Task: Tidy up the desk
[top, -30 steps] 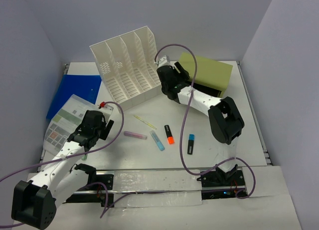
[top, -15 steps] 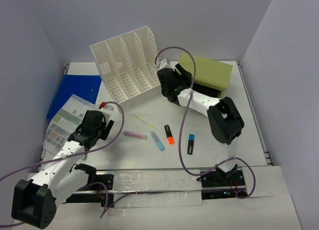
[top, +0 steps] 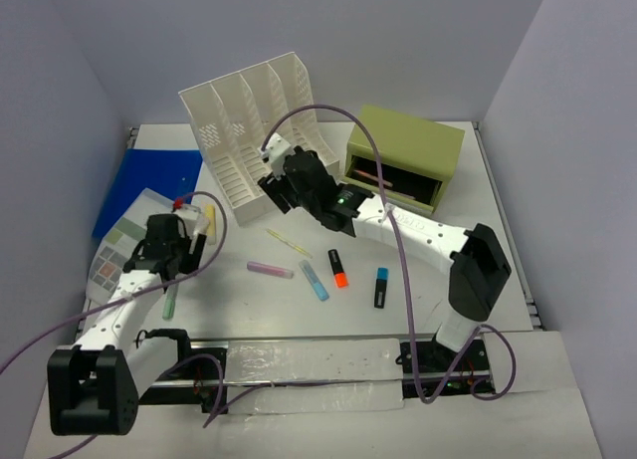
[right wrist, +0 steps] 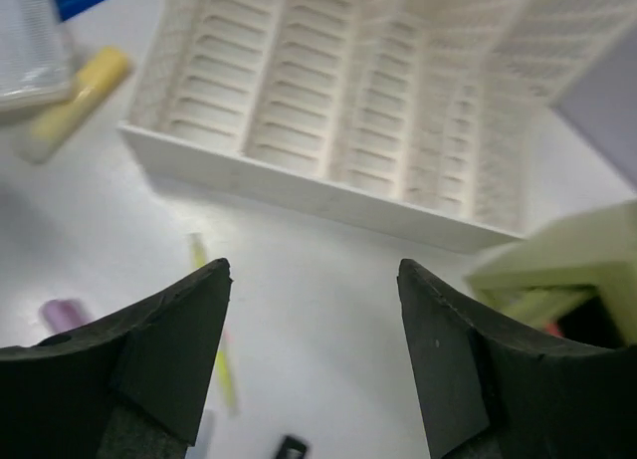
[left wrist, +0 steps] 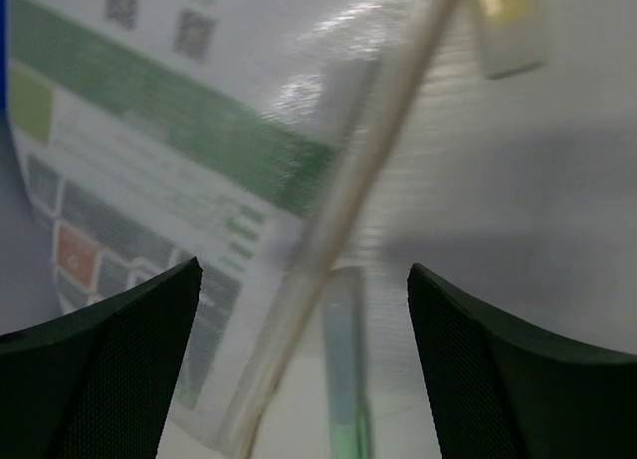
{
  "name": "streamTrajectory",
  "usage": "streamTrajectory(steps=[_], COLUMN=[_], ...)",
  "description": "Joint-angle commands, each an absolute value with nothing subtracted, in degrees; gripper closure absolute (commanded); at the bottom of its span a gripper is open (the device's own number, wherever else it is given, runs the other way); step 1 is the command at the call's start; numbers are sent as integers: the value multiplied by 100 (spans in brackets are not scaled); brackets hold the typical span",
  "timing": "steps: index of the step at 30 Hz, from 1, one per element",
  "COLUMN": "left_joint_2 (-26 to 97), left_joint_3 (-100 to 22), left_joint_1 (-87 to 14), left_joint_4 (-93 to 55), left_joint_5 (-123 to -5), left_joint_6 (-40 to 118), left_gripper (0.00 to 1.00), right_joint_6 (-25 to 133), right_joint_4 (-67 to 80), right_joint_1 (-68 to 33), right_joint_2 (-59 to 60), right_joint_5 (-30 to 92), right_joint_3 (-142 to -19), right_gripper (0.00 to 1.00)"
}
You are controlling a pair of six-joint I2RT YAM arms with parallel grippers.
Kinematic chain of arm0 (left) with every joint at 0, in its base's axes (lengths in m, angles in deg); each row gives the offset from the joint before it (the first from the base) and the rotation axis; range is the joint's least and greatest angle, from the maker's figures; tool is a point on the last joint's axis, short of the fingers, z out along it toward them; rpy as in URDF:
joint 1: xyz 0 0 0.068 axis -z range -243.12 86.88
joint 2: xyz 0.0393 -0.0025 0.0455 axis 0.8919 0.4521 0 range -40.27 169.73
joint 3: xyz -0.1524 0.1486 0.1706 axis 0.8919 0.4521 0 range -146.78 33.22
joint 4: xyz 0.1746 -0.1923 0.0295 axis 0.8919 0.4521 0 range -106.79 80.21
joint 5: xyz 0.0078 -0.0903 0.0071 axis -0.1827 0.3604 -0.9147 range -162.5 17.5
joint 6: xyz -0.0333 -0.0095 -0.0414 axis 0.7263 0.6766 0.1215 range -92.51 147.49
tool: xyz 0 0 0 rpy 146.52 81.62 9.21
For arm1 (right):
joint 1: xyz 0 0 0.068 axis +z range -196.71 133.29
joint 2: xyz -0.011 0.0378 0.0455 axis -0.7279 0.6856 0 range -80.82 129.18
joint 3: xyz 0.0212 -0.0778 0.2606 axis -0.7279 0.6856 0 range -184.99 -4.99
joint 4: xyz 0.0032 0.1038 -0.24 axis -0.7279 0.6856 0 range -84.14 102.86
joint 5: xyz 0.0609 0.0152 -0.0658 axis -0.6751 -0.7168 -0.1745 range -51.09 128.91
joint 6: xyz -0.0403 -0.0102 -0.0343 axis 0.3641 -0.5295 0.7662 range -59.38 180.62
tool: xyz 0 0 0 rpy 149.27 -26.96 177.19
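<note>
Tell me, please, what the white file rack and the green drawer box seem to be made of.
File rack: probably moulded plastic, matte white, given its thin slotted walls. Drawer box: matte olive, flat sharp-edged panels; plastic or coated board, cannot tell.

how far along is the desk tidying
Done: pens show in the olive-green drawer box. In hand: nothing; left gripper and right gripper are open. To do: coloured highlighters loose on the flat white desk; blue folder outside the white slotted rack.

The white-shelled left arm and right arm have black joints. Thin purple cables trail from both.
</note>
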State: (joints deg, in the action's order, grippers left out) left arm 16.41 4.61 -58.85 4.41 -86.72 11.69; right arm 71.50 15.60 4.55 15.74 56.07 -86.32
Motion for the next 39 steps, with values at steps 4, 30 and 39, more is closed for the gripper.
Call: streamTrajectory(steps=[4,30,39], left_joint_2=[1651,1674,1611], left_joint_3=[-351,-153,-32], left_joint_1=[-7084,-7112,-7106], left_joint_4=[606,571,523], left_joint_5=[-7370,-7206,-7221], left_joint_6=[921,1118,1035], left_gripper=[10,12,12], right_joint_6=[6422,6517,8046], right_joint_4=[2809,3295,2059], right_joint_1=[359,549,811], right_joint_2=[2938,3941,1975], right_joint_5=[3926,4817,6713], right_joint_3=[-9287,-9550,-8563], right_gripper=[32,100,100])
